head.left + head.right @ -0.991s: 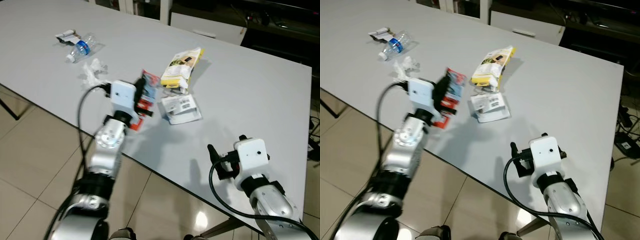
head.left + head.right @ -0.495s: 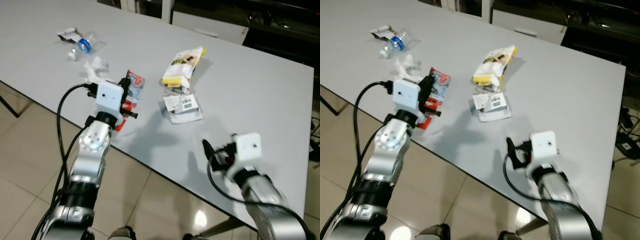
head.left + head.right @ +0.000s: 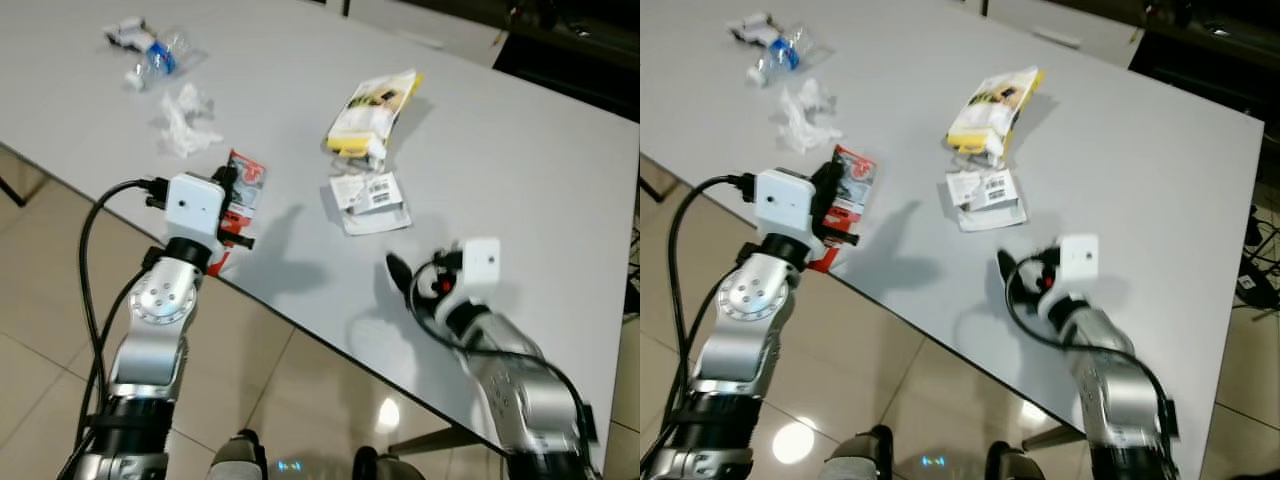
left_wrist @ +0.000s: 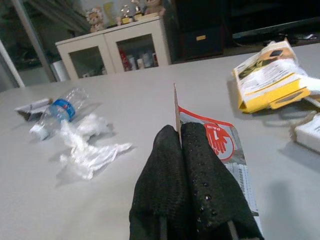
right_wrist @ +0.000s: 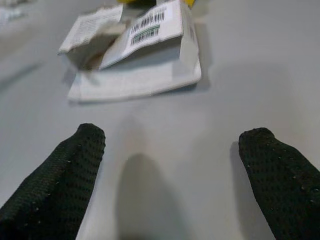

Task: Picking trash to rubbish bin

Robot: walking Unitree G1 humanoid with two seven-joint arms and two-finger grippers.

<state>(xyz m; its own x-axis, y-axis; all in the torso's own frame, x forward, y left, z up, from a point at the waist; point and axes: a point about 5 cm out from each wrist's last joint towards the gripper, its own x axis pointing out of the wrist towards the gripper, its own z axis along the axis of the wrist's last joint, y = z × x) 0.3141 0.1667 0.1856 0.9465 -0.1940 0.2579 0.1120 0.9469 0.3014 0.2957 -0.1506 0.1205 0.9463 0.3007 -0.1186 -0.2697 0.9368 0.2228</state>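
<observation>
Right pincer (image 5: 170,155) hovers low over the near part of the grey bench (image 3: 520,170), fingers (image 5: 60,180) spread wide apart with nothing between them. Left pincer (image 4: 182,150) sits at the near bench edge, fingers pressed together on a red and white wrapper (image 3: 240,195), which stands on edge. Just beyond the right pincer lies a flattened white box (image 3: 367,200) with a barcode. Behind that box rests a yellow packet (image 3: 375,108). At the far left lie crumpled clear plastic (image 3: 183,120) and, further off, a crushed bottle (image 3: 150,55).
</observation>
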